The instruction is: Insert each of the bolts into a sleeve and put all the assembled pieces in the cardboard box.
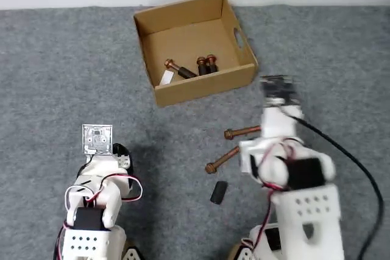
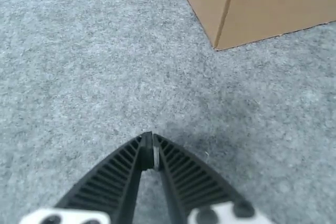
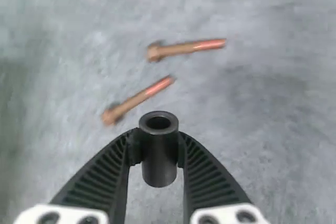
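Gripping black sleeve (image 3: 158,156) upright between jaws: your right gripper (image 3: 156,139), over grey carpet (image 3: 273,103). Sleeve bore faces up. Nearer bolt (image 3: 137,99) lies flat just ahead of jaw tips, farther bolt (image 3: 185,49) beyond it; neither touches sleeve. Second sleeve (image 1: 219,192) on carpet near nearer bolt's head. Your left gripper (image 2: 148,146): jaws closed, tips together, nothing between. Cardboard box (image 2: 273,9) corner well ahead of those jaws. Assembled pieces (image 1: 183,71) inside box.

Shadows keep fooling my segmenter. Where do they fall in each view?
High view: soft shade on the carpet beside the left arm and inside the cardboard box walls. Left wrist view: dark patch ahead of the shut jaws. Right wrist view: dark patches on the carpet near the two bolts.
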Robot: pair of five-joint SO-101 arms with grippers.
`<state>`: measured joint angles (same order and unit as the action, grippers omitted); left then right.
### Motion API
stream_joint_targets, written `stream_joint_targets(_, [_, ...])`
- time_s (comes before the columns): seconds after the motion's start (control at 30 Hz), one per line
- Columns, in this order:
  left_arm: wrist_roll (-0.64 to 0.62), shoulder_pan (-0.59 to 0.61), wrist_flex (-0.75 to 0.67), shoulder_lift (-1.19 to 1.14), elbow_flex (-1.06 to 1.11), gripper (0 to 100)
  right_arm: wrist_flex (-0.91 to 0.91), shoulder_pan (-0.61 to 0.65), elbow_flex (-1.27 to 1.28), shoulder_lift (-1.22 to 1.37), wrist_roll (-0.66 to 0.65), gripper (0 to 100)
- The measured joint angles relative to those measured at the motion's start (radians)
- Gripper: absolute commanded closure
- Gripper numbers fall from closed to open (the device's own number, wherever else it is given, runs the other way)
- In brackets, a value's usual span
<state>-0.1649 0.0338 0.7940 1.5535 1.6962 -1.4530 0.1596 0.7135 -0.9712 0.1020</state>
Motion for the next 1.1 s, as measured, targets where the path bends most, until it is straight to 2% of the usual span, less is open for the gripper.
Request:
stream_joint_targets(0.27, [0.000, -0.005, 0.000, 0.000, 0.000, 99, 0.000, -0.239, 0.207, -0.221, 0.150, 99.1])
stream_joint_targets(0.47, [0.000, -0.080, 0.000, 0.000, 0.000, 99, -0.029, -0.371, 0.396, -0.494, 0.155, 99.1])
stream_joint_targets(0.57, [0.000, -0.094, 0.003, -0.002, -0.011, 99, -0.029, -0.419, 0.443, -0.655, 0.115, 99.1])
stream_joint_targets(0.77, [0.000, -0.175, 0.112, -0.031, -0.193, 99, -0.029, -0.457, 0.459, -0.764, 0.101, 99.1])
stream_joint_targets(0.9, [0.000, -0.265, 0.180, -0.207, -0.376, 99, -0.029, -0.459, 0.465, -0.764, 0.101, 99.1])
stream_joint_targets(1.1, [0.000, -0.446, 0.189, -0.640, -0.667, 99, -0.029, -0.459, 0.465, -0.764, 0.101, 99.1])
